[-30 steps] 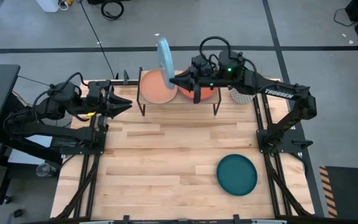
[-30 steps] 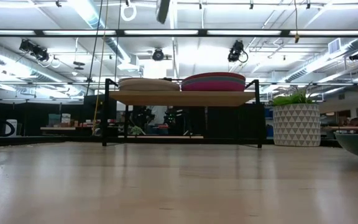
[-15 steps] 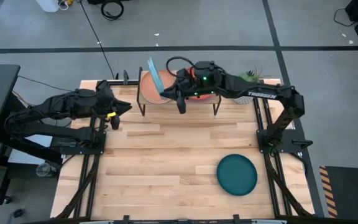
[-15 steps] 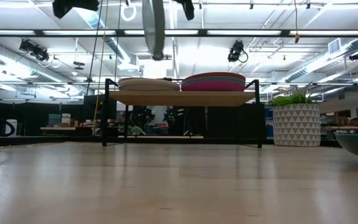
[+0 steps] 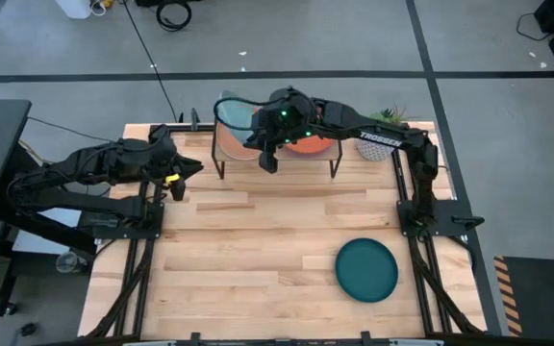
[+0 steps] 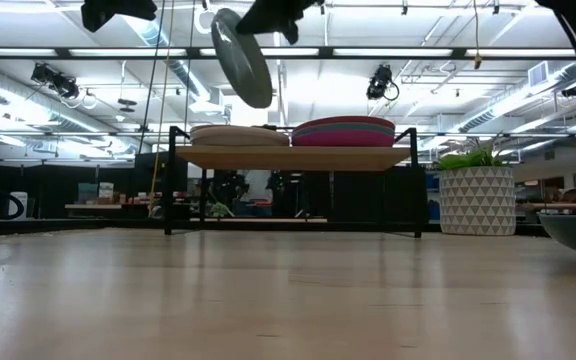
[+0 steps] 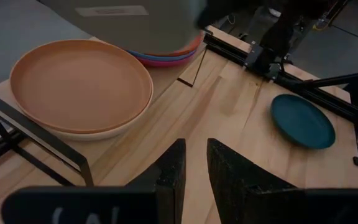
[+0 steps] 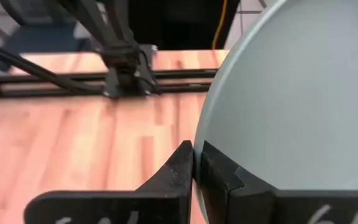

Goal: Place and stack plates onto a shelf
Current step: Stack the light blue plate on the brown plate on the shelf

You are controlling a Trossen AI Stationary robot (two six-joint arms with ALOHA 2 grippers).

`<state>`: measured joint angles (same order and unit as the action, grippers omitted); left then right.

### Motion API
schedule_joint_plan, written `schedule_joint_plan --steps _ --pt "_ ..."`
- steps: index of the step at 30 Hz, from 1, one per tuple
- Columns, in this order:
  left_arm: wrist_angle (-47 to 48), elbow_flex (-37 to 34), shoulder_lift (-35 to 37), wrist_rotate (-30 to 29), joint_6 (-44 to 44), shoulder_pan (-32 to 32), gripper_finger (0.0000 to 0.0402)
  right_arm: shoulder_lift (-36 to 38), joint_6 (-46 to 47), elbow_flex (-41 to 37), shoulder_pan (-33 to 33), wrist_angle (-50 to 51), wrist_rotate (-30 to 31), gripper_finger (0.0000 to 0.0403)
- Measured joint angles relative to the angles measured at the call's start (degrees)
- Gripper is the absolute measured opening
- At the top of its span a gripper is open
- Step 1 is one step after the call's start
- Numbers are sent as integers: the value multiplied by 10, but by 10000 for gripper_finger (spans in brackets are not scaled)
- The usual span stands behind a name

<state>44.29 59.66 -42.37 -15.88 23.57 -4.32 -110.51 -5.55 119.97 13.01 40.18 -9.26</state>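
My right gripper [image 5: 258, 135] reaches over the shelf [image 5: 279, 154] from the table's right and is shut on the pale blue plate [image 5: 233, 113]. In the low view this plate [image 6: 240, 57] hangs tilted above the left stack [image 6: 238, 135], a tan-peach plate [image 7: 79, 84] on a cream one. The right stack [image 6: 343, 130] shows magenta, blue and orange rims. The dark teal plate [image 5: 366, 269] lies flat on the table near its right near corner. My left gripper [image 5: 192, 165] waits left of the shelf, open by a narrow gap [image 7: 196, 162]. My right gripper [image 8: 196, 158] pinches the pale blue plate by its rim [image 8: 199, 134], one finger on each face. The fingers come slanting down from the table's right. The plate is lifted clear and hangs tilted below the fingers, over the shelf's left stack.
A white patterned planter [image 6: 476, 200] with a green plant stands right of the shelf at the table's far edge. The shelf's black legs [image 5: 222, 168] stand on the far part of the table. Bare wooden slats [image 5: 258, 259] lie between the shelf and the near edge.
My right gripper has carried the pale blue plate toward the table's left, from over the shelf's middle to over the left stack, and downward. The plate has tipped from upright on edge to slanting. My left arm has dipped a little.
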Motion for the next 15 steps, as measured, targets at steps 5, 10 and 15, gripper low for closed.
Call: schedule_joint_plan --steps 5,10,15 --pt "2 0 0 0 -1 0 71 -10 -82 1 0 4 59 27" --pt "2 0 0 0 -1 0 71 -20 -130 0 9 28 67 27" --pt "2 0 0 0 -1 0 71 -46 -164 0 18 59 67 27"
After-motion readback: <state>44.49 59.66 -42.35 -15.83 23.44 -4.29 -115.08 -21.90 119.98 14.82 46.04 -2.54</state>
